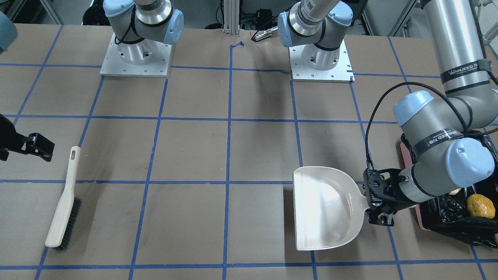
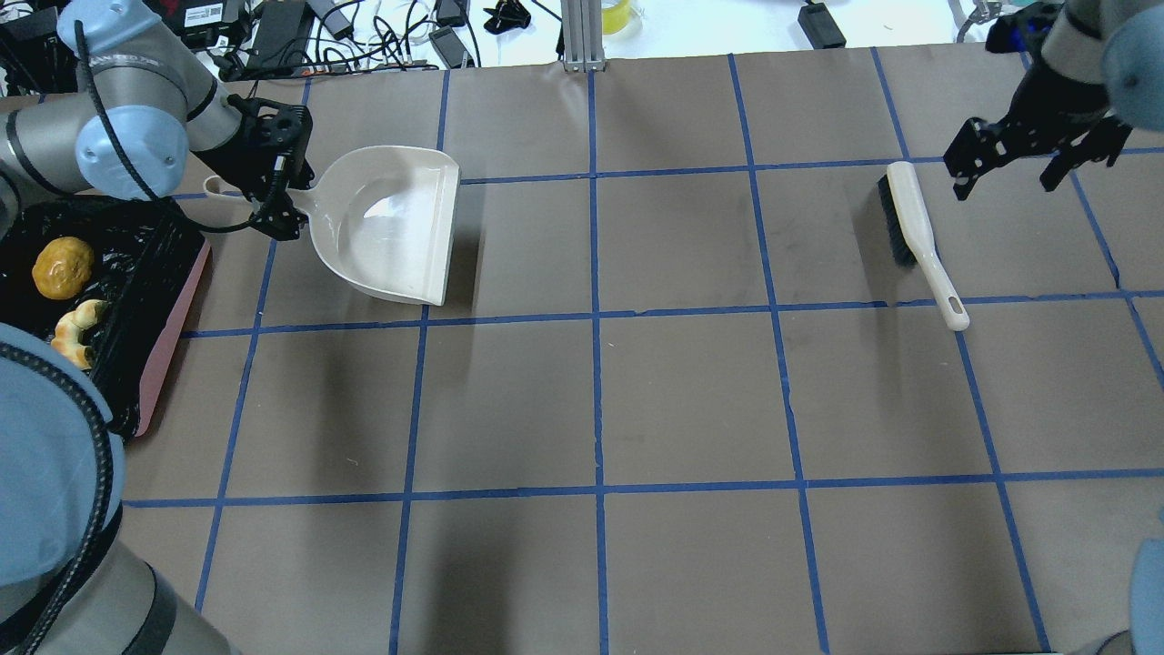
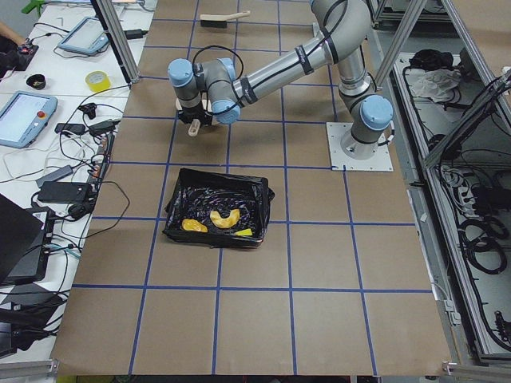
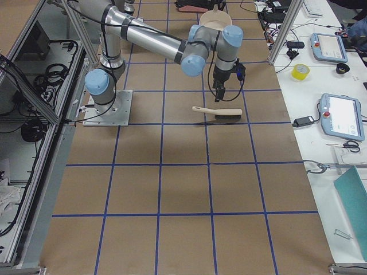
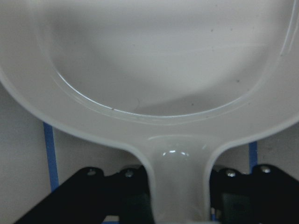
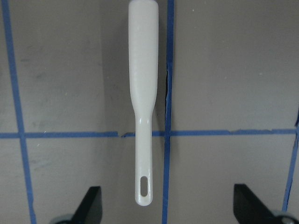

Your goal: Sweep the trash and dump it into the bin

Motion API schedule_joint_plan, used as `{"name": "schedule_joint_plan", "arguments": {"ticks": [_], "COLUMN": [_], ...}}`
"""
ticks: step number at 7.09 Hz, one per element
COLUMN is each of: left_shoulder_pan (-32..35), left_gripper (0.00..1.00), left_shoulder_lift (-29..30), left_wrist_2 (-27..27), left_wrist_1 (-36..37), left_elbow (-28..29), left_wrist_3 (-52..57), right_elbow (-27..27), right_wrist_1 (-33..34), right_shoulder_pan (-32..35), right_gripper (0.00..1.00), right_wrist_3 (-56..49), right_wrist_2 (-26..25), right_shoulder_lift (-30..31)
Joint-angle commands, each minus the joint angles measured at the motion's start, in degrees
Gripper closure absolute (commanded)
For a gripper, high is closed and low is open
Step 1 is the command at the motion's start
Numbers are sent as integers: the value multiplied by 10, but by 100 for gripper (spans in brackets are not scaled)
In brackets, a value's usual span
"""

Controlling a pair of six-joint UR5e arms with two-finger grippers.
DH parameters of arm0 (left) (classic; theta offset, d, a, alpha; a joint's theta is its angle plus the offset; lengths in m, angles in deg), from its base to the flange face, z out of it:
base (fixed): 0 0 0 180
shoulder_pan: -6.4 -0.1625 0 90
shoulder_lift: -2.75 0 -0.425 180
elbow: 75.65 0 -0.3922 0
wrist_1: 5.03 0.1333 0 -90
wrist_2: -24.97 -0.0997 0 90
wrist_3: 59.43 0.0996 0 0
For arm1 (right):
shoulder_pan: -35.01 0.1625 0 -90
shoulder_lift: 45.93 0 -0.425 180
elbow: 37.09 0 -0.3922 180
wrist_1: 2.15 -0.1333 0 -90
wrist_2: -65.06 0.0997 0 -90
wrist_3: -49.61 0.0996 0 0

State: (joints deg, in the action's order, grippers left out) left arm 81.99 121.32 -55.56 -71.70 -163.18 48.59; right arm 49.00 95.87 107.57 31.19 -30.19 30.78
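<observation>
The bin (image 2: pixel 177 337) is pink with a black bag liner and stands at the table's left end. In it lie the orange-yellow lump (image 2: pixel 62 267) and the cream crescent (image 2: pixel 77 329). The yellow wedge (image 3: pixel 243 233) shows in the exterior left view. The cream dustpan (image 2: pixel 391 223) is held empty above the table beside the bin. My left gripper (image 2: pixel 289 193) is shut on its handle (image 5: pixel 180 172). The brush (image 2: pixel 918 236) lies on the table at the right. My right gripper (image 2: pixel 1009 173) is open and empty, just above and beyond its handle (image 6: pixel 143 93).
Blue tape lines grid the brown table. The two arm bases (image 1: pixel 134 58) (image 1: pixel 321 62) stand at the robot's edge. Cables and a tape roll (image 2: pixel 618 14) lie beyond the far edge.
</observation>
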Motion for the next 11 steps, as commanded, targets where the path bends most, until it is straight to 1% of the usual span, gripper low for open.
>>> {"name": "schedule_joint_plan", "arguments": {"ticks": [1,2,3,4,5,7,9,10,11], "left_shoulder_pan": [15,15,15,16,16,17,37,44,54], "left_gripper": [100,100,96,55,45,43,43,43,43], "left_shoulder_lift": [22,27,32,38,37,28,-5,-34,-63], "left_wrist_2": [0,0,-2,2,2,3,8,4,5], "left_wrist_1": [35,37,38,48,48,48,30,-56,-101], "left_elbow": [-3,-4,-6,-8,-8,-15,0,22,35], "left_wrist_3": [-7,-6,-7,-7,-8,-11,-37,-100,-176], "right_elbow": [-65,-66,-61,-50,-39,-28,27,37,38], "right_wrist_1": [-93,-95,-95,-106,-110,-110,-100,-100,-100], "right_shoulder_pan": [59,108,115,122,130,158,165,166,165], "right_gripper": [0,0,0,0,0,0,0,0,0], "right_wrist_3": [67,96,104,109,132,132,132,133,131], "right_wrist_2": [13,9,9,24,71,64,63,53,25], "right_shoulder_lift": [54,60,67,67,69,89,120,128,128]}}
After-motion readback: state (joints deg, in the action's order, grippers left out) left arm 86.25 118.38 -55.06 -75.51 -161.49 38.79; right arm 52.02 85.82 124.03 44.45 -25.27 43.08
